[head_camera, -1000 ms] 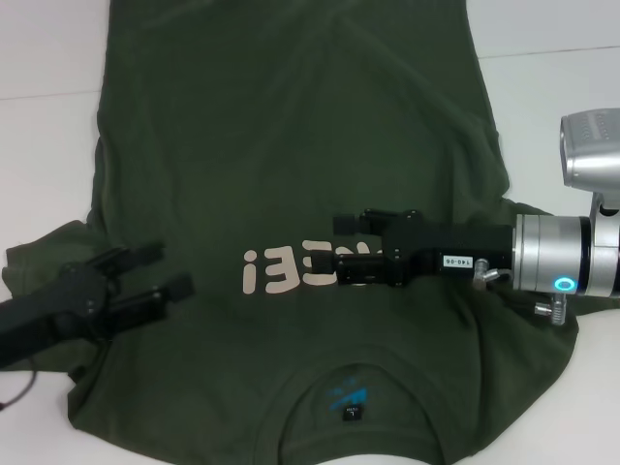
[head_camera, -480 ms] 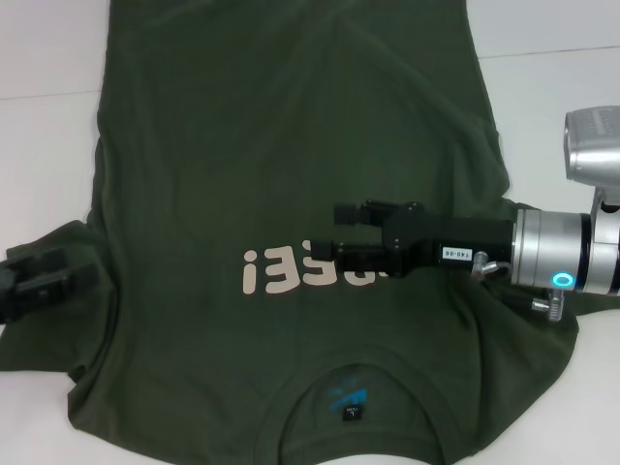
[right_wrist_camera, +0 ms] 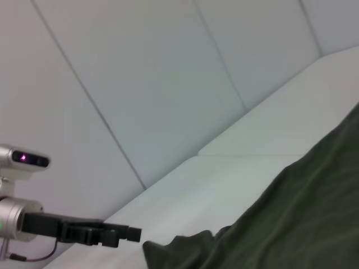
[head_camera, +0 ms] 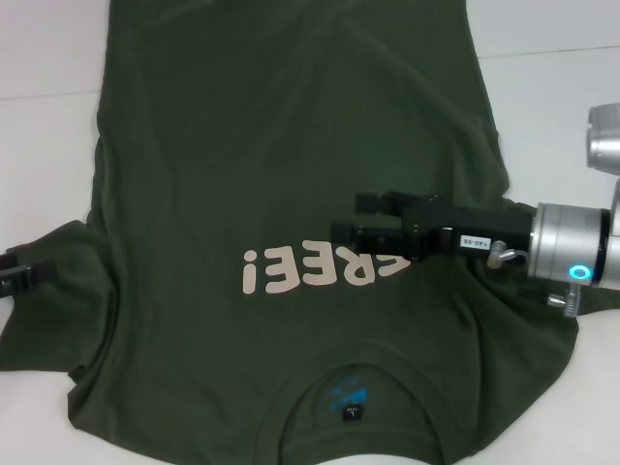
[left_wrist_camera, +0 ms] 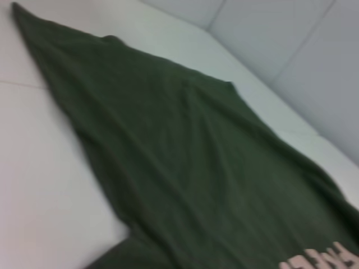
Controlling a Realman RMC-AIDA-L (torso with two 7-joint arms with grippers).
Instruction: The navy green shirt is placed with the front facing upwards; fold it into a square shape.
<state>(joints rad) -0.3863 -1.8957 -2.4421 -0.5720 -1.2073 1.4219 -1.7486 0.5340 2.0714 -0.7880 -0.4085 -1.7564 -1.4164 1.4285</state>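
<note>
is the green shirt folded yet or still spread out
Spread out. The navy green shirt lies flat, front up, with its letters and collar label showing, and no fold across the body.

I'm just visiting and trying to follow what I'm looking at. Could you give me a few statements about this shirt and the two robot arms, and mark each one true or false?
1. The navy green shirt lies spread out with its pale lettering showing. True.
2. The right gripper is over the shirt's chest, beside the lettering. True.
3. The left gripper is over the middle of the shirt. False: it is at the picture's left edge, by the sleeve.
4. The collar is on the far side from the robot. False: it is at the near edge.
5. The shirt is already folded into a square. False: it lies open, sleeves out.
</note>
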